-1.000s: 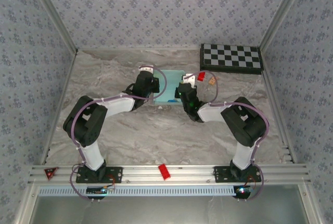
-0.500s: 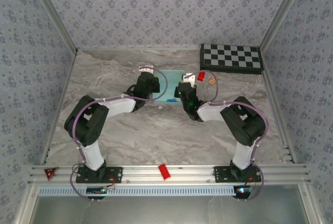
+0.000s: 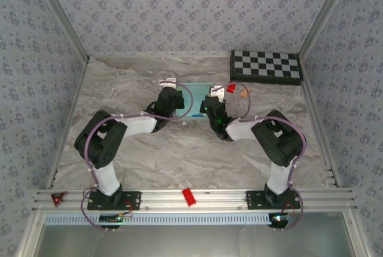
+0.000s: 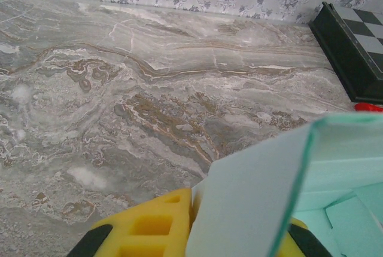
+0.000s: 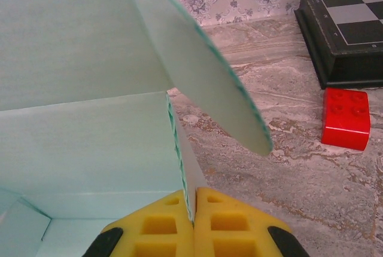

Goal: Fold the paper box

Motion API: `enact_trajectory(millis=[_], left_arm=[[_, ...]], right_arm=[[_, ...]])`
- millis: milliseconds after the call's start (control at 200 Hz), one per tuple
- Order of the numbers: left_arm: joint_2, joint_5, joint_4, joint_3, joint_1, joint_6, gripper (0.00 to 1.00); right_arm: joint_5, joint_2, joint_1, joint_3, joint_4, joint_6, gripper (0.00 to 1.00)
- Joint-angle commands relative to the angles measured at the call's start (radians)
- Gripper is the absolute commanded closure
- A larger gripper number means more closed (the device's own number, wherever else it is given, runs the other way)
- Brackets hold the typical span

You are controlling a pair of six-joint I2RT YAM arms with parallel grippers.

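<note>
The paper box (image 3: 196, 92) is pale light-blue card, partly raised, at the back middle of the marble table, between my two grippers. My left gripper (image 3: 179, 97) is at its left edge. In the left wrist view its yellow fingers (image 4: 149, 227) close on an upright flap (image 4: 257, 203), which hides most of the right finger. My right gripper (image 3: 208, 97) is at the box's right edge. In the right wrist view the right gripper (image 5: 194, 209) is shut on the cut edge of a side wall (image 5: 84, 137), and a rounded flap (image 5: 203, 72) hangs over it.
A black-and-white checkerboard (image 3: 266, 67) lies at the back right, and a red brick (image 3: 231, 88) and a small orange-and-white piece (image 3: 242, 92) lie just right of the box. Another red brick (image 3: 189, 196) rests on the front rail. Patterned walls enclose the table.
My left arm has shifted a little to the right and its wrist has swung closer to the box's left edge. The right arm has hardly moved.
</note>
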Motion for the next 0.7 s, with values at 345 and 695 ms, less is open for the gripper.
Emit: enact_trajectory(millis=[345,695], left_arm=[[-0.003,-0.042,-0.003,-0.037,-0.044,-0.043,0.82],[-0.011,-0.048,0.000,-0.062,-0.058,-0.046,0.85]], right_arm=[[0.091,0.028,0.046,-0.032,0.089,0.053,0.96],[0.138,0.023,0.076,-0.056,0.089,0.054,0.96]])
